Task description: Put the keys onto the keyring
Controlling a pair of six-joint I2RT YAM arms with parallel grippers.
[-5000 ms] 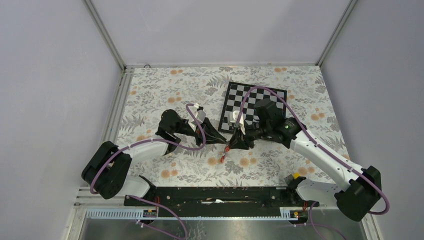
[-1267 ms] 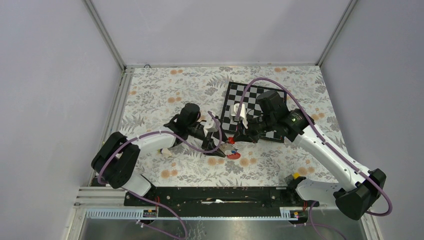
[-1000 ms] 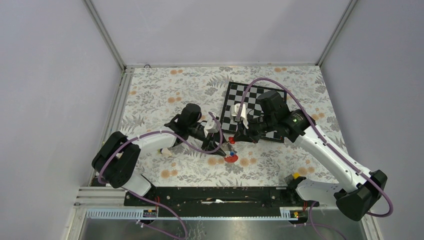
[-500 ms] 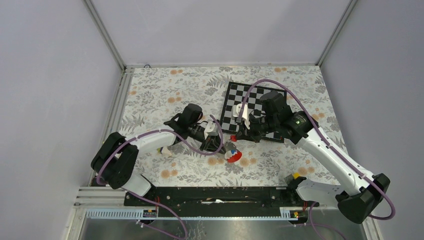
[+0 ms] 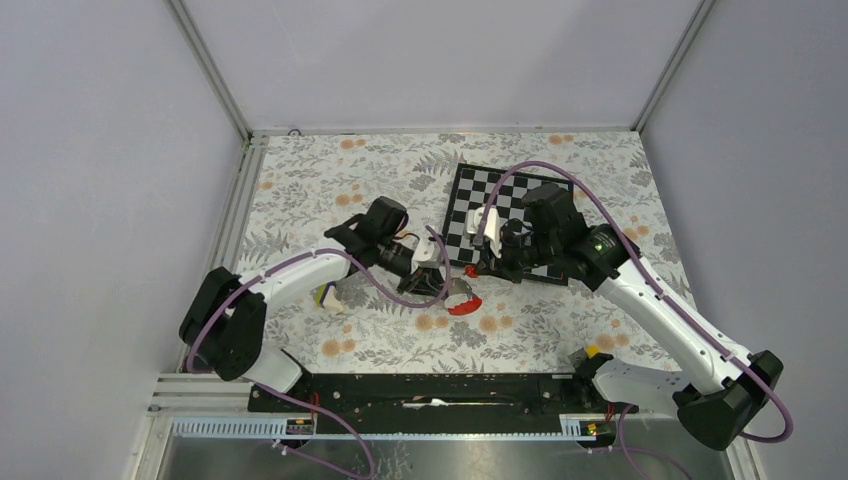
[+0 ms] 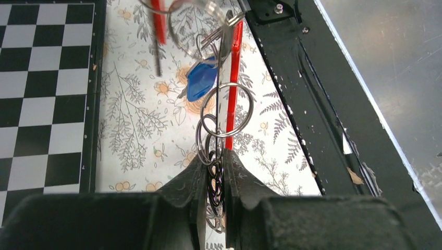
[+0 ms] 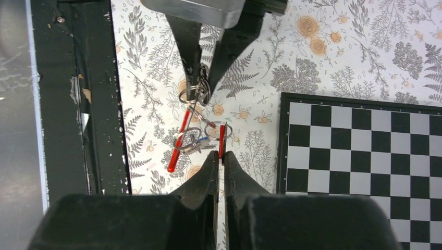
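Observation:
My left gripper [image 6: 215,159] is shut on a cluster of metal split rings [image 6: 225,110] belonging to the keyring. The keyring's red strap section [image 6: 232,78] and the blue-tagged key [image 6: 200,80] hang from that cluster above the floral cloth. In the top view the left gripper [image 5: 447,287] sits just left of the hanging red loop [image 5: 463,305]. My right gripper [image 7: 220,155] is shut on the thin red-tagged key [image 7: 221,136], close to the left fingers [image 7: 190,47]. Seen from above, the right gripper [image 5: 474,268] almost meets the left one.
A black-and-white chessboard [image 5: 510,205] lies under and behind the right wrist. A yellow-green and white block [image 5: 328,297] sits by the left forearm. The black base rail [image 5: 430,385] runs along the near edge, close below the hanging bunch.
The left gripper has shut on the ring cluster and come down below the right gripper. The red loop now hangs above the cloth. The right gripper has shut and shifted a little right.

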